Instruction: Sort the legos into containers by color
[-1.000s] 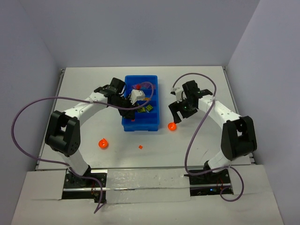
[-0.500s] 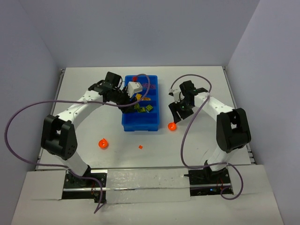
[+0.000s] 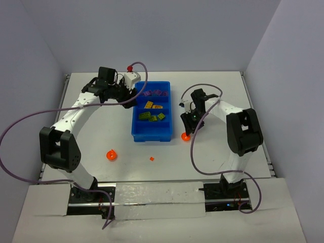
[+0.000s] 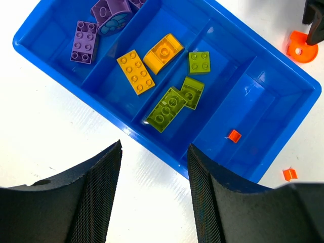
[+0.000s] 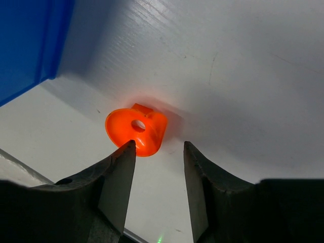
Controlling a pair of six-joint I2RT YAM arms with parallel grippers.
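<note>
Right tool (image 5: 159, 147) — low by orange lego (image 5: 135, 129)

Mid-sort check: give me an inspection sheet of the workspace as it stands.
Surface: white table.
Job's things: blue tray holds purple legos, yellow legos and green legos in separate compartments, small orange piece in the fourth; round orange piece and small orange bit loose on the table; second round orange piece right of the tray.
Clutter: nothing seen.
Grippers: left gripper open, empty; right gripper open, jaws beside the second round piece.
Cables: purple cables loop beside both arms.
Surroundings: plain walls.
</note>
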